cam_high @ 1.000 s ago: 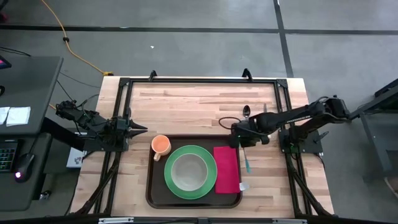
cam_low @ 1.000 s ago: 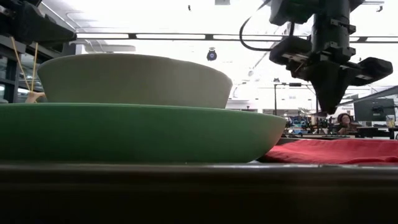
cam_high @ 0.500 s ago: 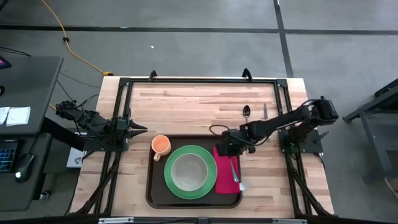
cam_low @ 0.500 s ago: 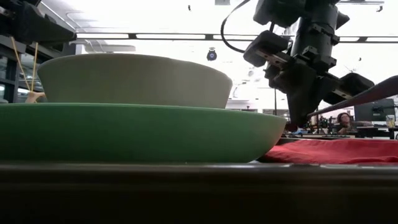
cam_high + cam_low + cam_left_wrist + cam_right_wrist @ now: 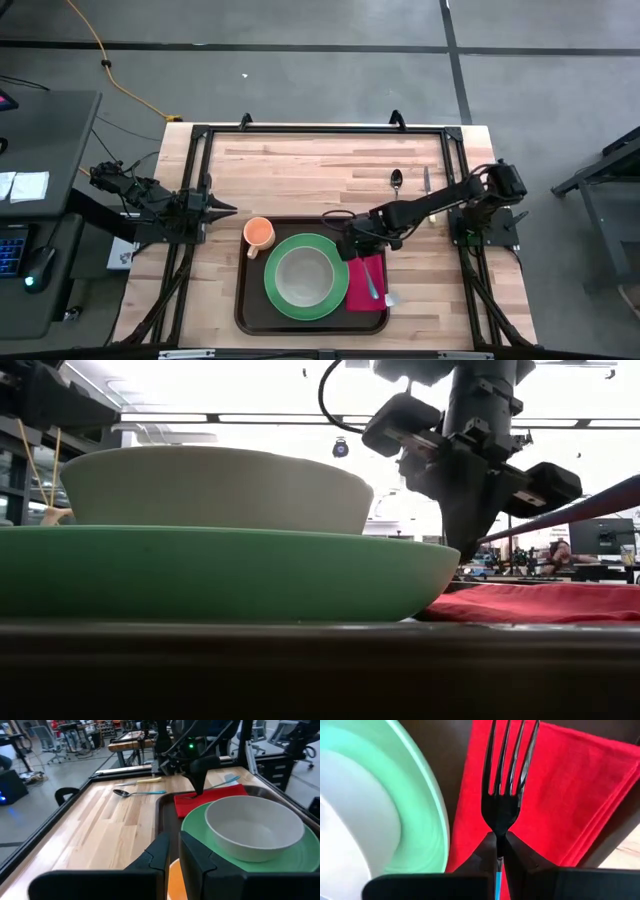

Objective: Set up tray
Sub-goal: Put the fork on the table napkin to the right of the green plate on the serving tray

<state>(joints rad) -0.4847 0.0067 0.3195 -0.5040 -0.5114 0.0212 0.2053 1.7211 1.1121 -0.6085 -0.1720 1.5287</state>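
The large dark brown rectangular plastic tray (image 5: 243, 312) lay on the light wooden surface (image 5: 300, 165), already carrying a round green plate (image 5: 338, 298) with an off-white bowl (image 5: 299, 276), a small orange cup (image 5: 259, 232) and a folded red cloth napkin (image 5: 360, 292). The right hand (image 5: 358, 243) hung over the napkin's far end, clamped tight on a blue-handled metal fork (image 5: 506, 780) whose tines pointed out over the red cloth. The step in hand looked like placing the fork on the napkin. Next it probably needed lowering, then releasing the fork flat, clear of the plate. A metal spoon (image 5: 396, 180) and knife (image 5: 425, 179) waited beyond the tray. The left hand (image 5: 222, 206) rested at the surface's left edge, narrow and holding nothing.
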